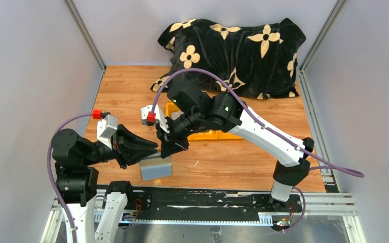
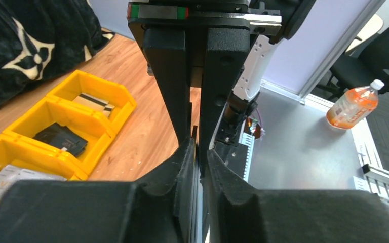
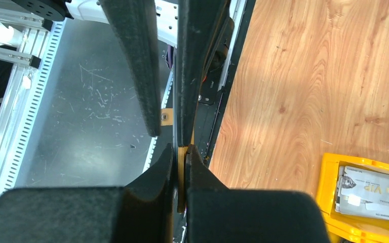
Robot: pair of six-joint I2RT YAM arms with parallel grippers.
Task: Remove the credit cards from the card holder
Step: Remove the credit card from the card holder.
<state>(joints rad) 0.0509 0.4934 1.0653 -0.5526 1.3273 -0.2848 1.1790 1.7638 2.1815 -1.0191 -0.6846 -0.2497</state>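
The left arm (image 1: 78, 149) reaches in from the left, well above the bench, and the left gripper (image 1: 154, 148) has its jaws almost together, with only a slit between. The right arm (image 1: 263, 132) folds over towards it. The right gripper (image 1: 178, 147) points down, pinched on the card holder (image 3: 182, 169).

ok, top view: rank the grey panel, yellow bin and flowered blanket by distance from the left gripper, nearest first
From the left gripper:
1. grey panel: just below its fingertips, on the near side.
2. yellow bin: off to its right and farther in, partly hidden.
3. flowered blanket: at the very back, clearly farthest.
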